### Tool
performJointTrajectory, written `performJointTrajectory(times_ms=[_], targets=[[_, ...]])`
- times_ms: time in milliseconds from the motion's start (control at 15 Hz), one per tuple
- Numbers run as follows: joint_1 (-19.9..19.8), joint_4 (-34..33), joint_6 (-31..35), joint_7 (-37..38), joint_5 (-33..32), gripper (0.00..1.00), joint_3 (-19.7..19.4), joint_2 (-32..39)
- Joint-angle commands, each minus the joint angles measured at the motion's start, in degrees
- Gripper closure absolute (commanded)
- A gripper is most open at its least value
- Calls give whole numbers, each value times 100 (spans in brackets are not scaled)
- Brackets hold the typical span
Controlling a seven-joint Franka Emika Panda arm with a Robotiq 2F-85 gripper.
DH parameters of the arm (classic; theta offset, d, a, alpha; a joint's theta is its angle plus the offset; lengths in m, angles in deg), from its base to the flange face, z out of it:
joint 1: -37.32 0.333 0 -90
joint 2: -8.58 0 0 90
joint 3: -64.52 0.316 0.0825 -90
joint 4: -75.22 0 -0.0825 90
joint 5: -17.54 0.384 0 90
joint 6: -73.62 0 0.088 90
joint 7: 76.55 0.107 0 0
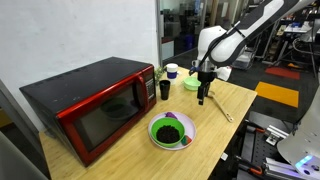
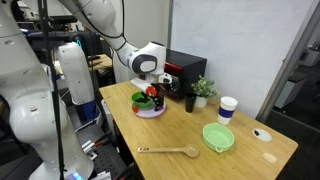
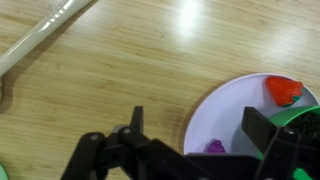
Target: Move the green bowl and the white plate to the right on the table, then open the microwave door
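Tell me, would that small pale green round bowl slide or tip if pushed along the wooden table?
The small pale green round bowl probably slides rather than tips: it sits low and wide on the smooth wooden table. It looks empty and thin-walled, so likely light yet stiff. Being round, it might swivel off an off-centre push.

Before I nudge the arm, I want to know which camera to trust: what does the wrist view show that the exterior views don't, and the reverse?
Larger in the wrist view: a small purple piece on the rim of the white plate. Only the exterior views: the microwave door, the black cup and the white cup. Both: the white plate, the wooden spoon, the table and the open gripper.
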Motion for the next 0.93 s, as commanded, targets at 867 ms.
performJointTrajectory(times_ms=[867], targets=[[36,-777,1111,912,87,0,253,1710]])
